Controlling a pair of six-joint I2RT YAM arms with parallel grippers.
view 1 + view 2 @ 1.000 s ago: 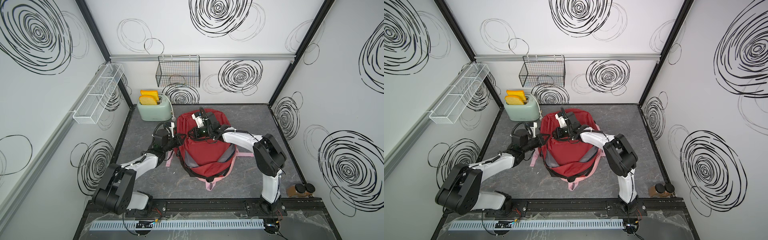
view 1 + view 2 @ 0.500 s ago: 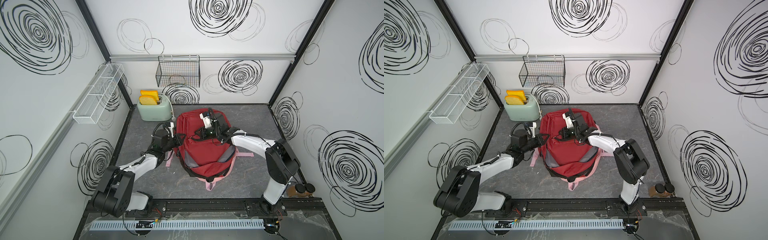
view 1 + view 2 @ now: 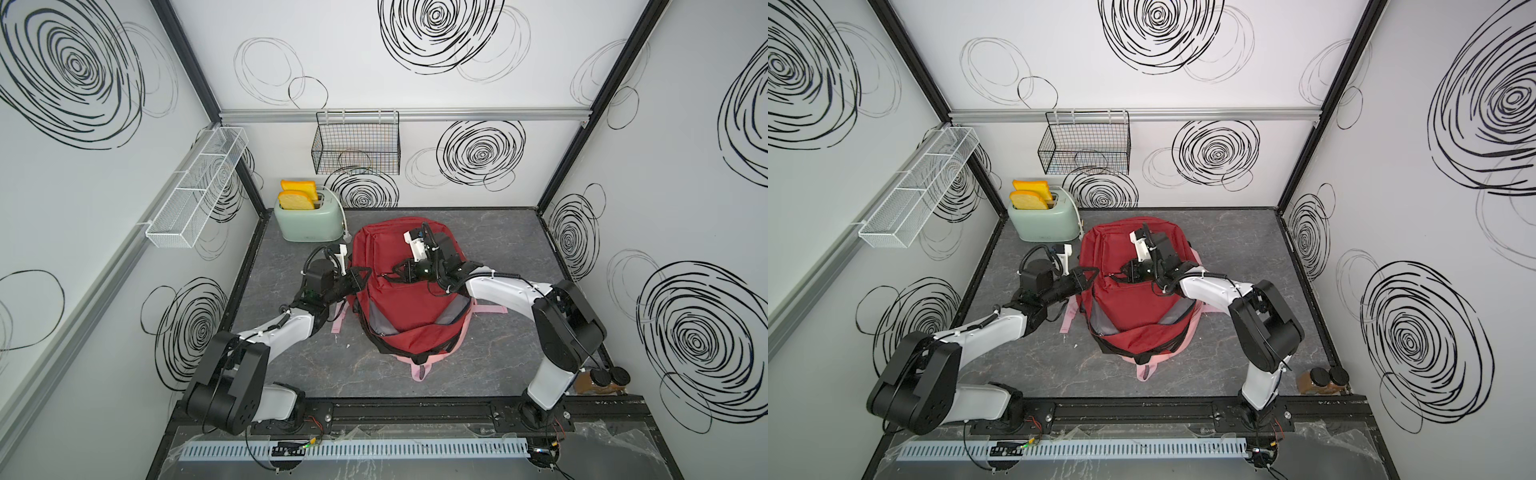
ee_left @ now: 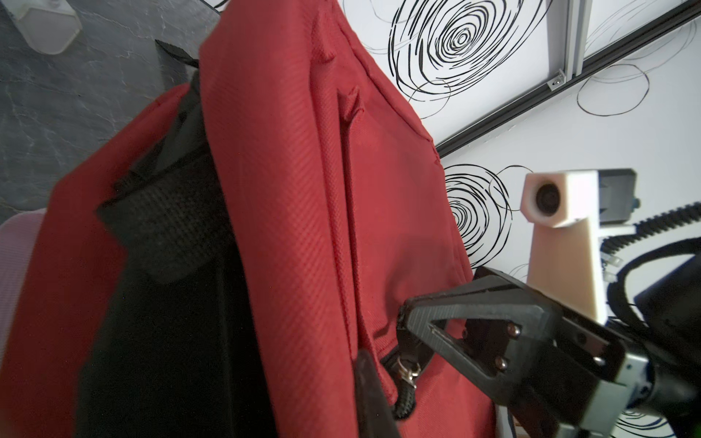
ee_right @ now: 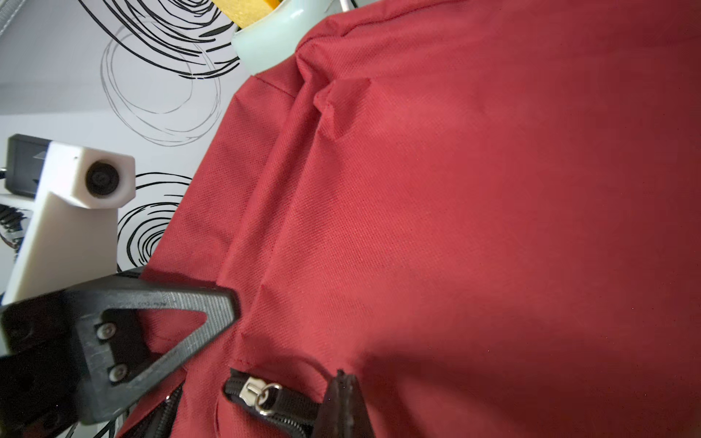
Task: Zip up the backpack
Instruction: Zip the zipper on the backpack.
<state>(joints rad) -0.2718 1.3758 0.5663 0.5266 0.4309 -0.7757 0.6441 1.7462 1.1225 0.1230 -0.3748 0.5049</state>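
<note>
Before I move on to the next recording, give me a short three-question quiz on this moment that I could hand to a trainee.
1. True or false: the backpack has its main compartment zipped fully shut.
2. The right gripper, over the backpack's front, has its jaws: A) wide open, B) shut, C) out of every view.
3. What sticks up out of the toaster?
Key:
1. False: the near end gapes, showing grey lining.
2. B.
3. Two yellow toast slices.
</note>
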